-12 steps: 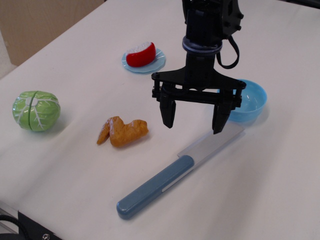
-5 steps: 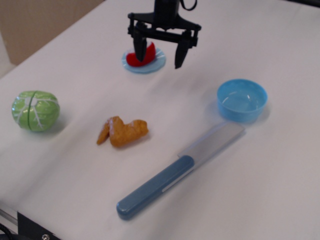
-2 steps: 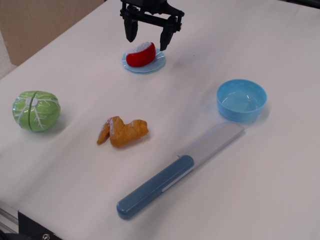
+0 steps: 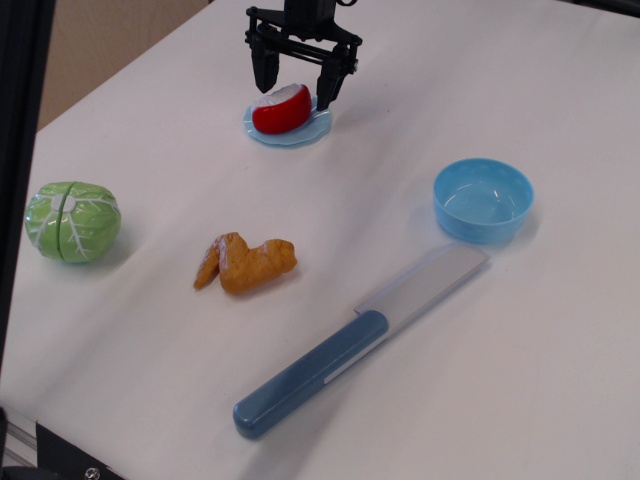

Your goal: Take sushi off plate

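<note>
A: On the plate?
B: Just the sushi, red half down, white half up, far side of the table.
A: Claw?
B: Spread apart, one finger either side of the sushi, straddling it from above; contact impossible to tell.
A: Inside the blue bowl?
B: Only its own shiny bottom visible. Sitting well apart from the plate, just beyond the knife.
A: Elsewhere?
B: Chicken wing and cabbage, loose on the table.
</note>
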`<state>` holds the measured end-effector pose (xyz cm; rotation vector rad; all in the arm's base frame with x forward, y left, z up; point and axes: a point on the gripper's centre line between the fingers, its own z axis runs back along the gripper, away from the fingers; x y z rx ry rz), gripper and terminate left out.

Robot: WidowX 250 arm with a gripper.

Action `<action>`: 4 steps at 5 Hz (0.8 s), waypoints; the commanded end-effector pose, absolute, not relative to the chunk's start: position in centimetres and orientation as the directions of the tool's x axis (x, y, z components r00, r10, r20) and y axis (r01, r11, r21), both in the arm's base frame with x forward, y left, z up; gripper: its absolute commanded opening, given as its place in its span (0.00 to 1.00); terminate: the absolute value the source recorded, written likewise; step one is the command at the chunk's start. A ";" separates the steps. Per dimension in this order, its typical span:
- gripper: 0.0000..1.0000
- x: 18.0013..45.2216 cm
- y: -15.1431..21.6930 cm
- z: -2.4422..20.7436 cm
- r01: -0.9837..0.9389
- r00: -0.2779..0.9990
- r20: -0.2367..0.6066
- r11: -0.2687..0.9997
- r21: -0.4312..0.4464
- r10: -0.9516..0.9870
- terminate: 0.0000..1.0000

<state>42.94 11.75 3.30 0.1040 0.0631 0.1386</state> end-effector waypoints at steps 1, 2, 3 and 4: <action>1.00 43.5 12.9 5.0 -0.129 0.991 -0.025 0.987 0.100 0.132 0.00; 0.00 43.2 12.8 4.6 -0.127 0.991 -0.031 0.986 0.106 0.131 0.00; 0.00 42.8 12.4 4.5 -0.121 0.992 -0.033 0.986 0.111 0.125 0.00; 0.00 42.3 11.8 5.1 -0.111 0.993 -0.019 0.986 0.121 0.114 0.00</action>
